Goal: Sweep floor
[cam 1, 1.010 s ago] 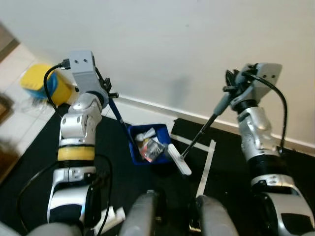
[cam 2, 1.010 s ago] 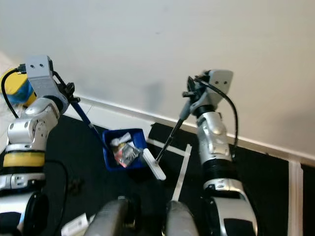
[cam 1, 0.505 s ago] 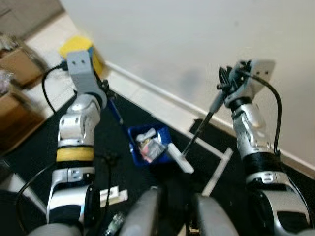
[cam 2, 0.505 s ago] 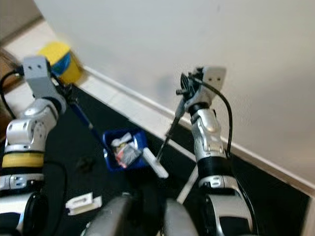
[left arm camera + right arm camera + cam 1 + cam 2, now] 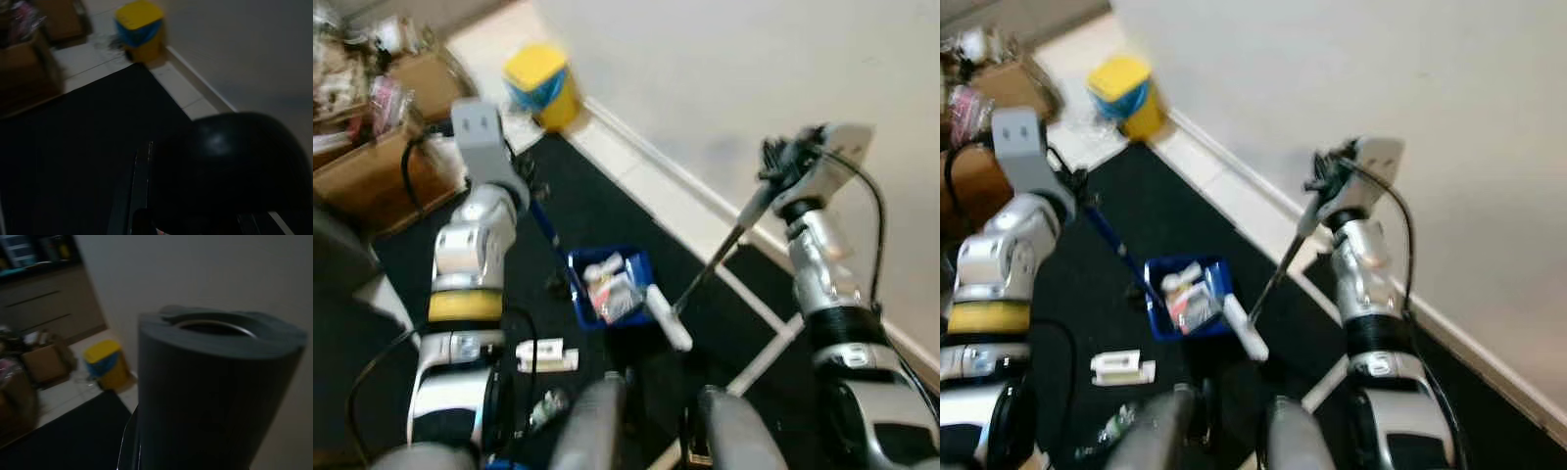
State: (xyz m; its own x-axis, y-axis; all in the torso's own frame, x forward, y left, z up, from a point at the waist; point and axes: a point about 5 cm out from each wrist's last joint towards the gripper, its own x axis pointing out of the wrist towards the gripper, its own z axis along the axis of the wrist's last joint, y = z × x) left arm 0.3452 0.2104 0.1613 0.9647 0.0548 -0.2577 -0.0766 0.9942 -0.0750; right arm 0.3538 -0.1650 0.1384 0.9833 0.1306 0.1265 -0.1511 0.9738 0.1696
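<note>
Our view has swung round since a second ago — the yellow bin [image 5: 541,84], then just behind our left arm, now stands well beyond it, and cardboard boxes [image 5: 386,147] have come into sight; the camera turned, and the load with it. The blue dustpan [image 5: 610,290] holds its swept litter [image 5: 612,291], its handle clamped in our left gripper [image 5: 530,188]. Our right gripper [image 5: 781,164] is closed round the broom handle [image 5: 722,252], the white brush head [image 5: 668,315] touching the dustpan. We judge the sweeping done and emptying next. Toward the bin the black mat [image 5: 597,209] lies open beside the wall [image 5: 724,78]; a white scrap [image 5: 546,354] lies near the dustpan.
</note>
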